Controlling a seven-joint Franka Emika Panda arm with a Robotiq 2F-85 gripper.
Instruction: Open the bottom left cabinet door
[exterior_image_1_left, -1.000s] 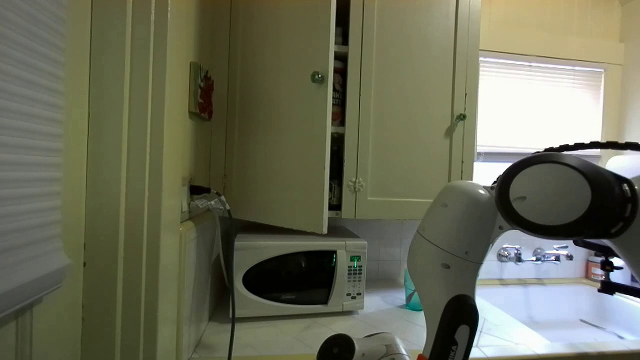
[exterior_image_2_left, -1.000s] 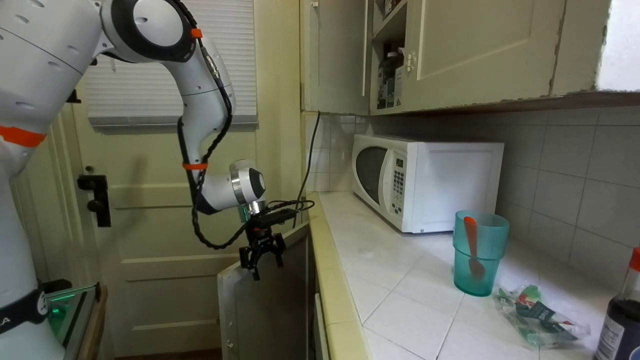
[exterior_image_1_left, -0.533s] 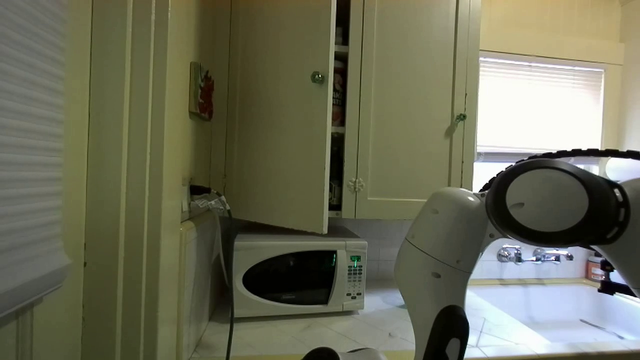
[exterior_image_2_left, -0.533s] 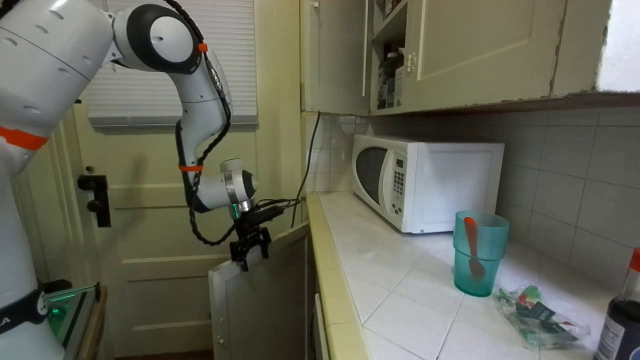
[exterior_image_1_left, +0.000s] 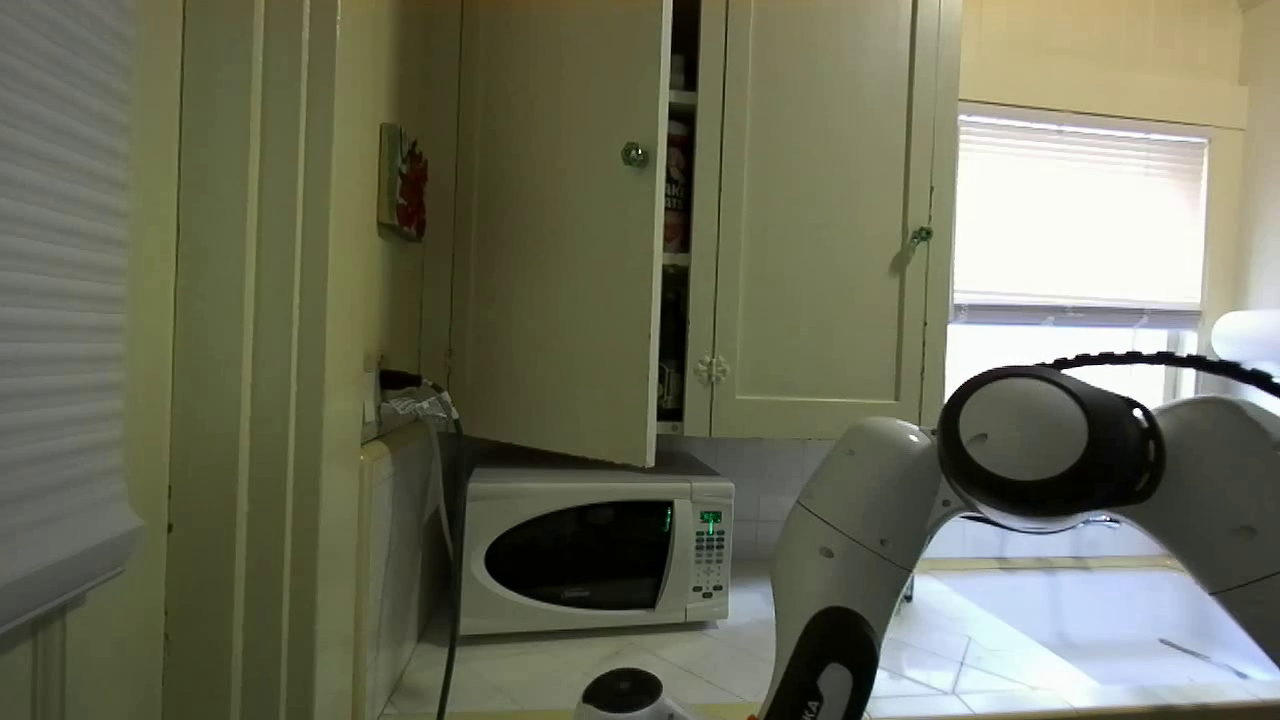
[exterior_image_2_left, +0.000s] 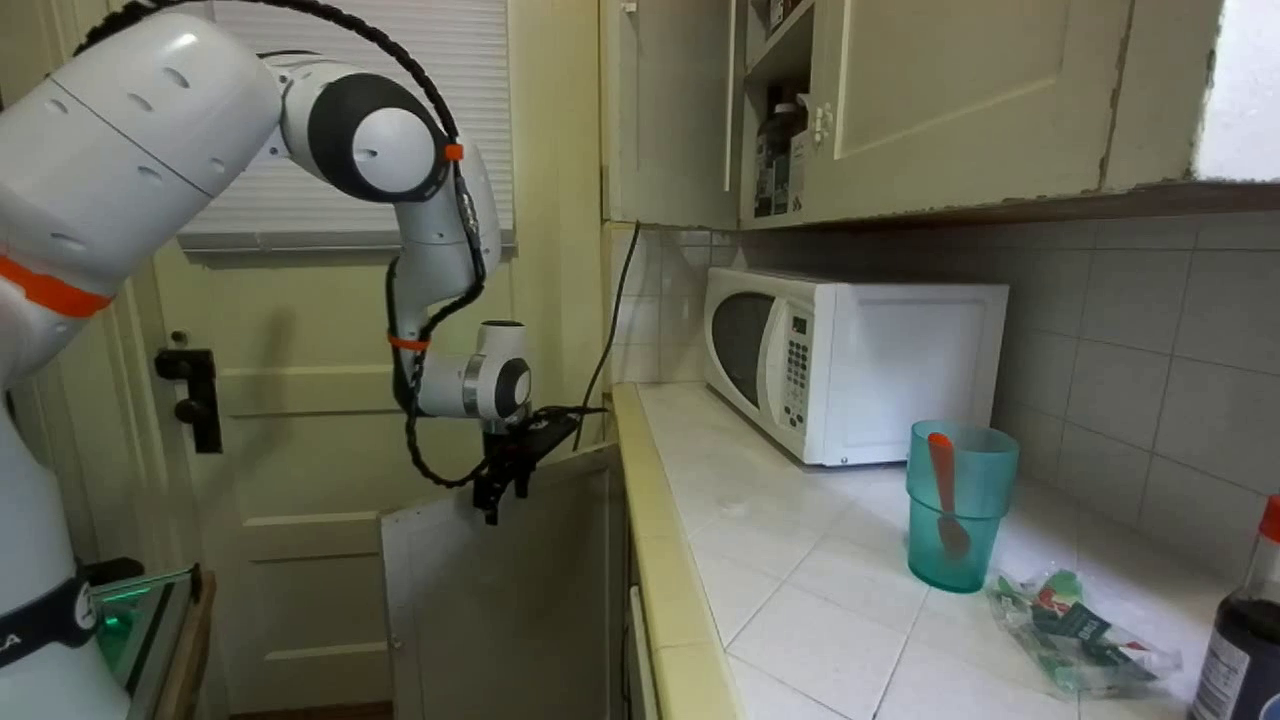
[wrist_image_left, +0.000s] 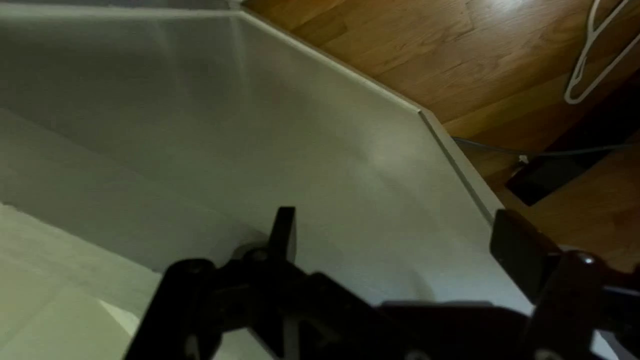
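Since the lower door seems rigid, its free edge is best pushed by the wide-spread end effector.

One hand, one microwave, one cup

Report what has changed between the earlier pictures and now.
The lower cabinet door has swung wider, its free edge farther left in an exterior view. The pincer has shifted slightly left there, and the arm's elbow has dropped. No grasp or release shows. Unchanged: microwave, teal cup, upper cabinet door ajar.
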